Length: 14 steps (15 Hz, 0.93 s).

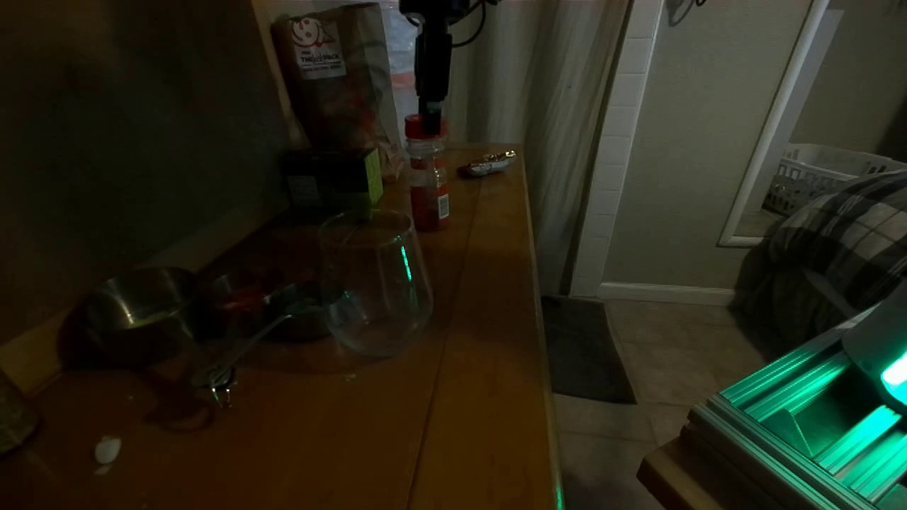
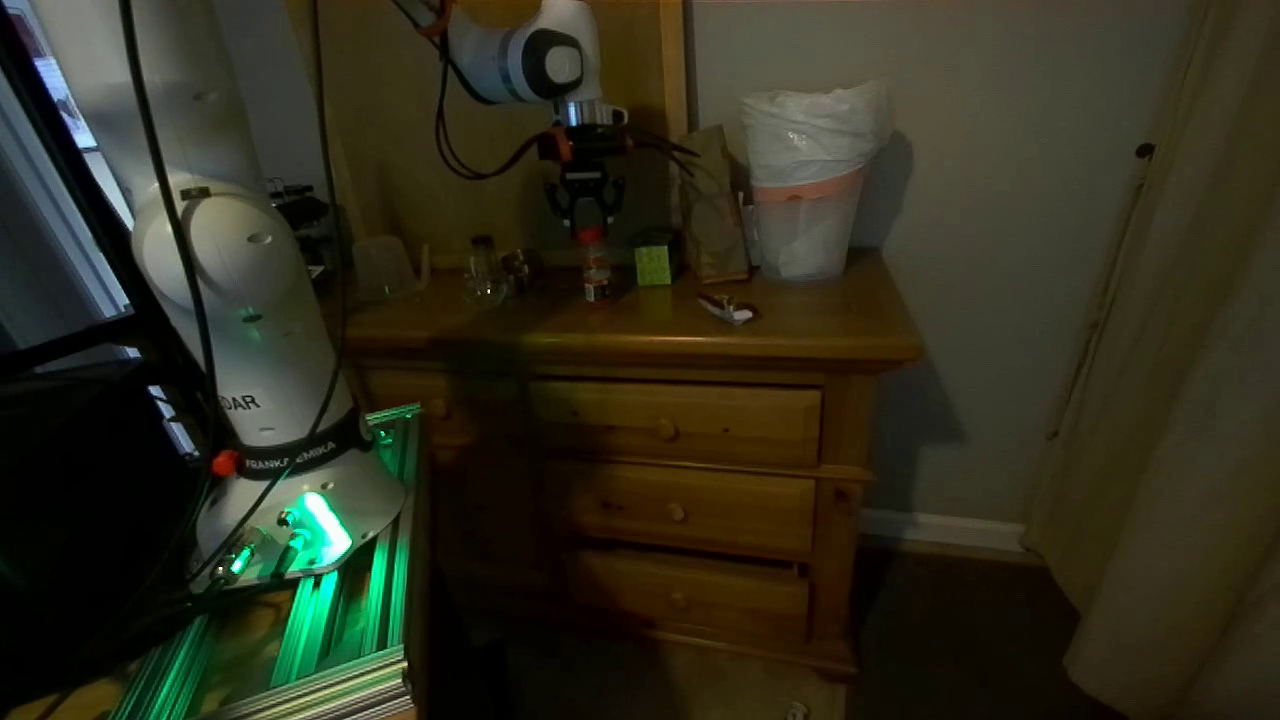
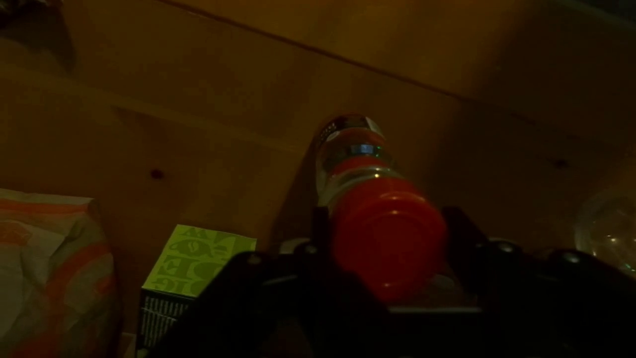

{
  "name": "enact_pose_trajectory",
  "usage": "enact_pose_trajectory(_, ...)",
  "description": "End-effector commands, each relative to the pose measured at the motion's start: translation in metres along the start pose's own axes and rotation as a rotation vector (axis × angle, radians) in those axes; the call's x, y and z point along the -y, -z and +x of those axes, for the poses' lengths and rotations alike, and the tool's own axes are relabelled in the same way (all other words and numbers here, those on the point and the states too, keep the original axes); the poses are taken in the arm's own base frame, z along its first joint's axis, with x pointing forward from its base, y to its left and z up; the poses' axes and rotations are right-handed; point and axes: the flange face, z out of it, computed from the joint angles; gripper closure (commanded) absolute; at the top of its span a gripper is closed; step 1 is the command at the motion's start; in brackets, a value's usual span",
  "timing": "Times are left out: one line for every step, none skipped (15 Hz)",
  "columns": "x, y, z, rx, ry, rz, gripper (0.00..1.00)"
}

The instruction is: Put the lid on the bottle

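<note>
The bottle (image 1: 429, 207) stands upright on the wooden dresser top, with a reddish body and pale bands; it also shows in an exterior view (image 2: 597, 276) and in the wrist view (image 3: 348, 141). The round red lid (image 3: 392, 243) sits at the bottle's mouth, also seen in both exterior views as a red lid (image 1: 413, 127) (image 2: 591, 236). I cannot tell whether it is fully seated. My gripper (image 2: 590, 230) points down from above, its fingers (image 3: 386, 233) pressed against both sides of the lid. In an exterior view, one dark finger partly hides the lid.
A clear glass vessel (image 1: 379, 297) stands near the bottle. A black and green box (image 1: 333, 177) and a brown paper bag (image 1: 333, 92) are behind. A foil wrapper (image 1: 489, 164) lies near the edge. A metal bowl (image 1: 142, 301) is by the wall.
</note>
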Motion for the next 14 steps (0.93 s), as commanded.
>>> enact_pose_trajectory(-0.0050,0.0004,0.0039,0.013,0.015,-0.002,0.67)
enact_pose_trajectory(-0.0047,0.0013,0.0049,0.014,0.015,-0.001,0.67)
enact_pose_trajectory(-0.0044,0.0019,0.0052,0.015,0.016,-0.003,0.67)
enact_pose_trajectory(-0.0041,0.0024,0.0055,0.015,0.016,-0.004,0.67)
enact_pose_trajectory(-0.0039,0.0033,0.0056,0.019,0.016,-0.007,0.67)
enact_pose_trajectory(-0.0035,0.0044,0.0056,0.023,0.017,-0.008,0.67)
enact_pose_trajectory(-0.0033,0.0051,0.0057,0.025,0.019,-0.008,0.67)
enact_pose_trajectory(-0.0032,0.0045,0.0052,0.037,0.019,-0.005,0.67)
enact_pose_trajectory(-0.0033,0.0042,0.0049,0.045,0.020,-0.001,0.67)
enact_pose_trajectory(-0.0031,0.0042,0.0046,0.051,0.021,0.002,0.67)
enact_pose_trajectory(-0.0029,0.0032,0.0044,0.051,0.022,0.011,0.67)
enact_pose_trajectory(-0.0028,0.0016,0.0040,0.055,0.021,0.015,0.67)
enact_pose_trajectory(-0.0026,0.0000,0.0033,0.053,0.022,0.017,0.67)
enact_pose_trajectory(-0.0030,0.0002,0.0038,0.045,0.022,0.015,0.67)
